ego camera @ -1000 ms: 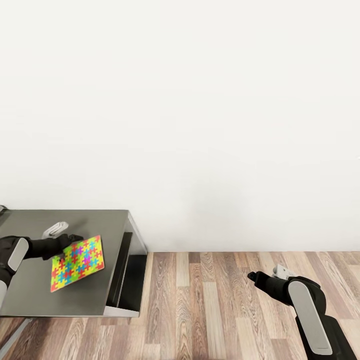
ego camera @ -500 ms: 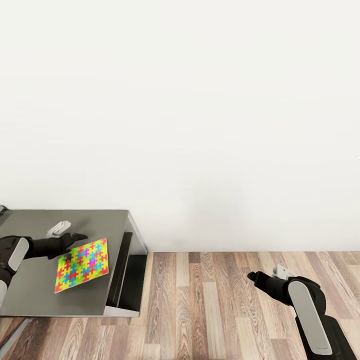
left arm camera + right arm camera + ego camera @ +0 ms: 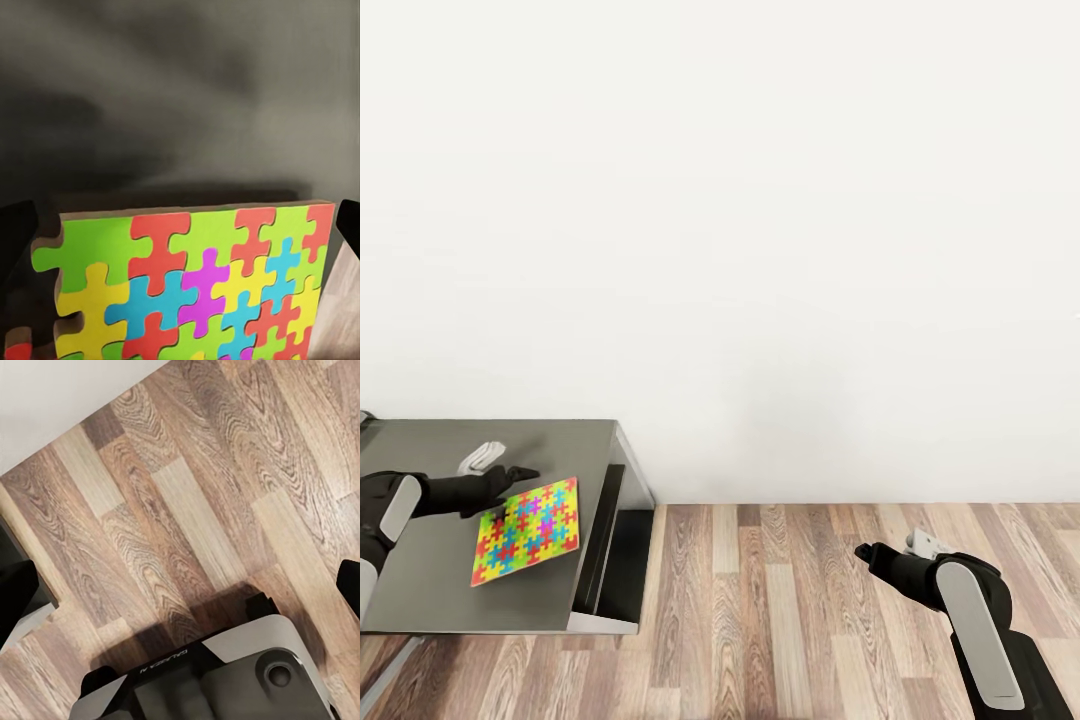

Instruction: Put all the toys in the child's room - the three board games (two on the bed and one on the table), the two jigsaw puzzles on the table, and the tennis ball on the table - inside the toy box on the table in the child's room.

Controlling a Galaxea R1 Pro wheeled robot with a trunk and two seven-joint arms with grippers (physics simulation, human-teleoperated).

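The left tool (image 3: 510, 477) reaches over the dark-grey counter (image 3: 420, 590) with its fingers spread wide — in the left wrist view 1 dark fingertip (image 3: 16, 232) shows at each side, the jigsaw puzzle (image 3: 187, 289) held between them. Seen from the head, the puzzle is held tilted above the counter, turned at an angle, near the counter's right edge, just beside the tool's tip. The right tool (image 3: 868, 552) hangs over the wood-plank floor (image 3: 790, 610), well apart from the counter — its fingers stand wide and hold nothing. A plain white wall (image 3: 760, 220) rises behind.
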